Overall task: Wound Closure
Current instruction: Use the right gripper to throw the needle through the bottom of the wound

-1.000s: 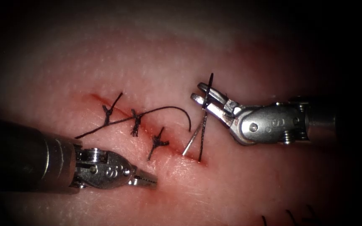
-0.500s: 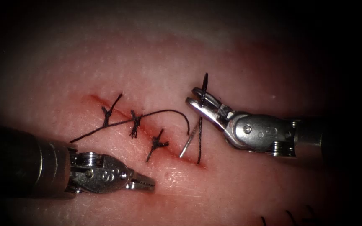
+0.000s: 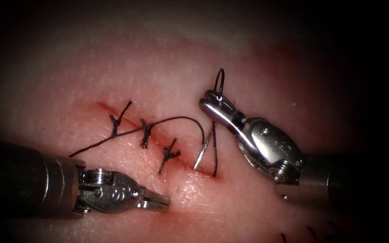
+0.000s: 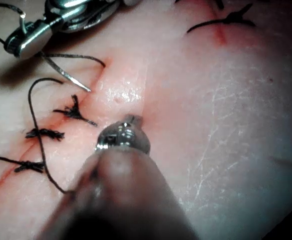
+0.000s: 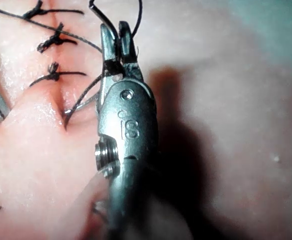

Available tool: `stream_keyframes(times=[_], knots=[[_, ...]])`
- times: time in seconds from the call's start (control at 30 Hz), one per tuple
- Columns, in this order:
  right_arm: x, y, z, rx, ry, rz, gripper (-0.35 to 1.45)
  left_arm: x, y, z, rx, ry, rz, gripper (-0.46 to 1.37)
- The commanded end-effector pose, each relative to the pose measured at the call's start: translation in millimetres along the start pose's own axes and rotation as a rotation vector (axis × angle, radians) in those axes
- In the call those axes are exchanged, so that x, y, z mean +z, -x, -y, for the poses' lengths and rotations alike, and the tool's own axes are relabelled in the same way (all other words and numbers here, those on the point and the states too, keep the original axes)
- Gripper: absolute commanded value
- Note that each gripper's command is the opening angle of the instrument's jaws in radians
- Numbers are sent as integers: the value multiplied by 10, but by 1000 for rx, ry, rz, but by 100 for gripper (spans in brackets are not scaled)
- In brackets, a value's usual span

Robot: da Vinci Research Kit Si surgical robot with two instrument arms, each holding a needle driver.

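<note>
The tissue [image 3: 257, 76] has a slanted cut [image 3: 158, 141] closed by three knotted stitches [image 3: 146, 133]. My right tool [image 3: 209, 102] is just right of the cut's lower end, jaws shut on the needle near its black thread [image 3: 214, 153], which rises from the tissue there and curls into a small loop above the tips. The needle [image 3: 203, 150] hangs below those jaws, out of the tissue, its point touching the surface by the cut. The right tool [image 5: 114, 40] and the needle [image 4: 68, 75] also appear in the wrist views. My left tool [image 3: 162, 205] rests left of the cut, jaws shut on nothing.
A long free strand of thread [image 3: 109, 137] runs from beside the left tool's shaft across the stitches and curves down near the needle. Red fluid lines the cut. Cut thread ends [image 3: 311, 234] stick up at the lower right edge.
The right tool's jaws, open a second ago, have shut on the needle. Its wrist has swung downward, and the thread above the jaws has curled into a loop. The left tool has barely moved.
</note>
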Motion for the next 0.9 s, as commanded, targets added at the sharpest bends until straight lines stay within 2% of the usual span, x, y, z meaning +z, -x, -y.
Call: stream_keyframes(times=[0.03,0.13,0.5,0.67,0.9], knots=[[1,-2,0,10,6,3,-35,4,2,-3,-5,-3,2,-26],[3,-3,-1,20,28,7,-35,10,5,-7,-6,-10,3,-35],[-1,-7,-2,77,137,39,-35,15,9,-10,-14,-8,2,-31],[0,-9,-3,151,158,45,-35,16,8,-10,-15,-9,2,-27],[4,-17,-5,160,170,50,-35,22,4,-9,-18,-13,2,-33]])
